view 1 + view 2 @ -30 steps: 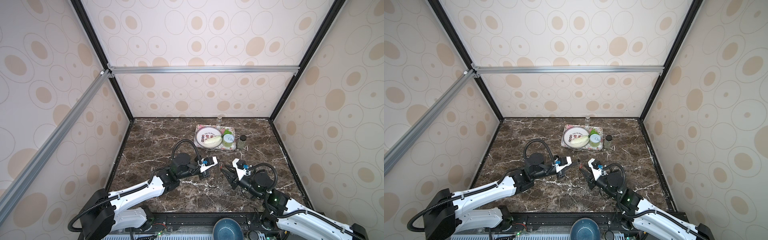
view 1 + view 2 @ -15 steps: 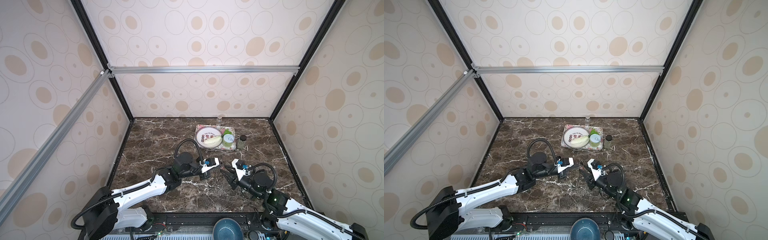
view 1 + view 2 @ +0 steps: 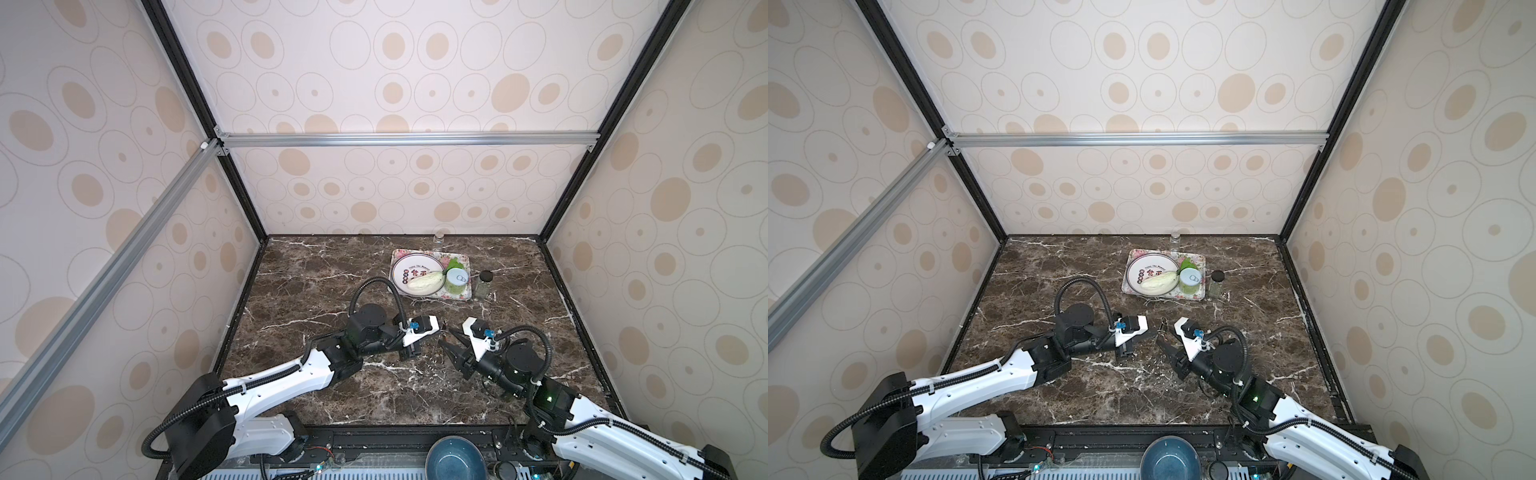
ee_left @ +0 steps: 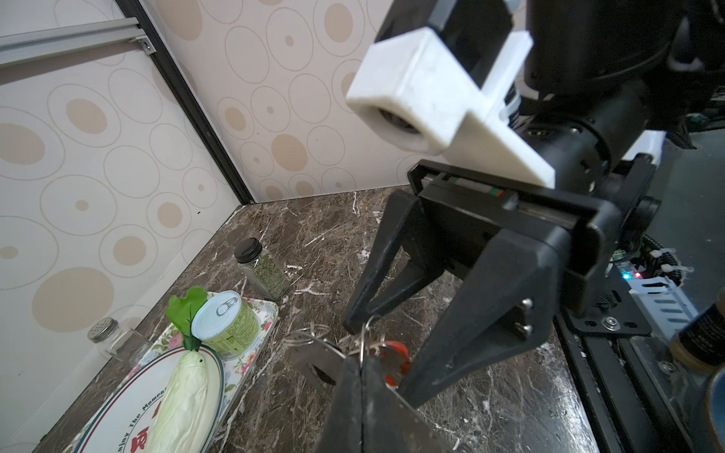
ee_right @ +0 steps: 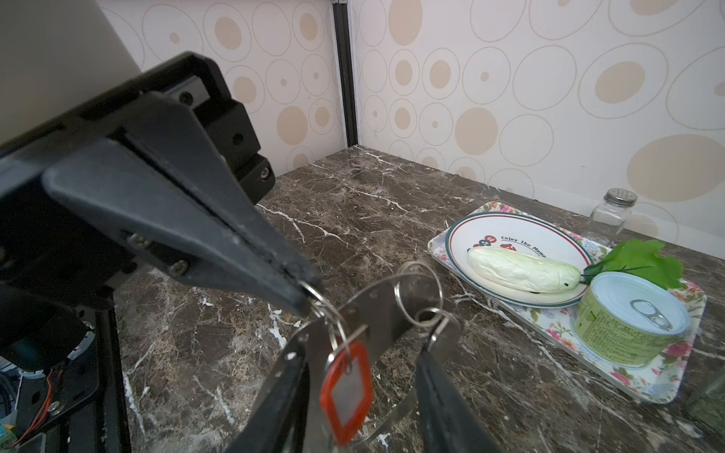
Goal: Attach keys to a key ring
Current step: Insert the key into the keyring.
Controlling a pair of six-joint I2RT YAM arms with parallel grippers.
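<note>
While the thin wire loop (image 5: 333, 313) is clenched by the left pincer (image 5: 304, 294), the right pincer (image 4: 379, 361) is released. The grey crescent-shaped key ring (image 5: 376, 310) is straddled by it.

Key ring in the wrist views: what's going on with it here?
The left hand is shut on the thin loop that carries the red tag. The loop looks threaded through a hole in the grey key ring, which hangs with it. The right hand stands open, a finger on either side of the key ring and tag; whether they touch it is unclear. A second ring already sits on the key ring.
</note>
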